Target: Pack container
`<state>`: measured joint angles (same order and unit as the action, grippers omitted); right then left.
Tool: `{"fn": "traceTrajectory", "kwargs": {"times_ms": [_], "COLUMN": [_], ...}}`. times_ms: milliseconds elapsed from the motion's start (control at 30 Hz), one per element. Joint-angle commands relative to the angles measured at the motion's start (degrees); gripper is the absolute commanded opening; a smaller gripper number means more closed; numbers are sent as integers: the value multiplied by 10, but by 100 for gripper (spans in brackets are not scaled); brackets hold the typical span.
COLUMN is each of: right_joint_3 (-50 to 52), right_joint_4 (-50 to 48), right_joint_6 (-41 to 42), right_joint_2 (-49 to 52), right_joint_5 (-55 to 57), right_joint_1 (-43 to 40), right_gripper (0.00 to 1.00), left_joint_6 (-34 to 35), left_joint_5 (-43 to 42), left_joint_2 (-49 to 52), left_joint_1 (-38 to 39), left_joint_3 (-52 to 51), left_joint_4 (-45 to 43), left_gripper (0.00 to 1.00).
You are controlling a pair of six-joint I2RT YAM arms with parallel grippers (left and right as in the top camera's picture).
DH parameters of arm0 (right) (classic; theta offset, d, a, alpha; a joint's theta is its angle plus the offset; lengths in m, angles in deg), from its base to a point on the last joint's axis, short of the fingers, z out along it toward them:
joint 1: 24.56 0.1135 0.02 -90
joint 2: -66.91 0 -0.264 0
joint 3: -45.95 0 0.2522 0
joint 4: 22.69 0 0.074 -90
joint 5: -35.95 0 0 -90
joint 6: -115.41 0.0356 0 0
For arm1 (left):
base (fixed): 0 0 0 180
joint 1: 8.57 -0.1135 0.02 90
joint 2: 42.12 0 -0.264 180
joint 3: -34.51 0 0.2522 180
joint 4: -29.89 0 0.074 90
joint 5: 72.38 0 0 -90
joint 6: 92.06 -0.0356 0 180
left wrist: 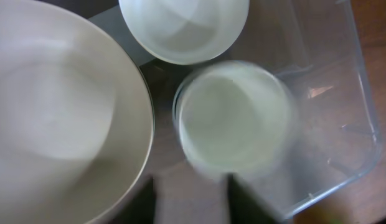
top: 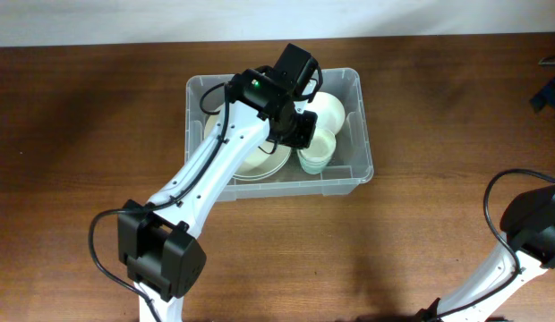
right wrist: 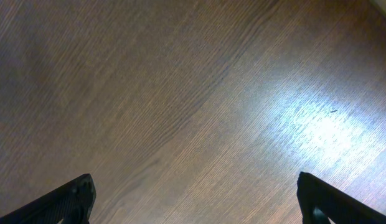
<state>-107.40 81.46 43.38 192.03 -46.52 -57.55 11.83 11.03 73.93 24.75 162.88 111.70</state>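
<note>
The clear rectangular container (top: 358, 170) stands at the table's middle. It holds a wide cream bowl (top: 260, 163), a white bowl (top: 331, 109) and a pale green bowl (top: 319, 154). My left gripper (top: 303, 127) reaches into the container from above. In the left wrist view its dark fingers (left wrist: 194, 200) are apart with nothing between them, just below the blurred green bowl (left wrist: 233, 118). The cream bowl (left wrist: 56, 112) is left of it, the white bowl (left wrist: 183, 28) is above, and the container wall (left wrist: 362, 93) is to the right. My right gripper (right wrist: 193, 199) is wide open over bare wood.
The brown wooden table (top: 81, 134) surrounds the container. The right arm (top: 528, 224) stands at the lower right, far from the container. A dark object (top: 550, 89) sits at the right edge.
</note>
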Motion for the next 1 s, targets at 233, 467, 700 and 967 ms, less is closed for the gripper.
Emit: {"fn": "traceTrajectory", "kwargs": {"times_ms": [233,467,700,967], "right_joint_3": [2,2,2,2], "right_joint_4": [0,0,0,0], "right_joint_6": [3,3,3,3], "right_joint_2": [7,7,7,7], "right_joint_5": [7,7,7,7], "right_joint_1": [-4,-4,-4,-4], "right_gripper": [99,99,99,99], "left_joint_6": [-7,-7,-5,-3], "left_joint_5": [6,23,28,24], "left_joint_2": [1,-19,-62,-63], "left_joint_1": [-23,-94,-190,-230], "left_joint_3": [5,46,46,46], "left_joint_4": [-10,16,50,140], "left_gripper": [99,100,99,99]}}
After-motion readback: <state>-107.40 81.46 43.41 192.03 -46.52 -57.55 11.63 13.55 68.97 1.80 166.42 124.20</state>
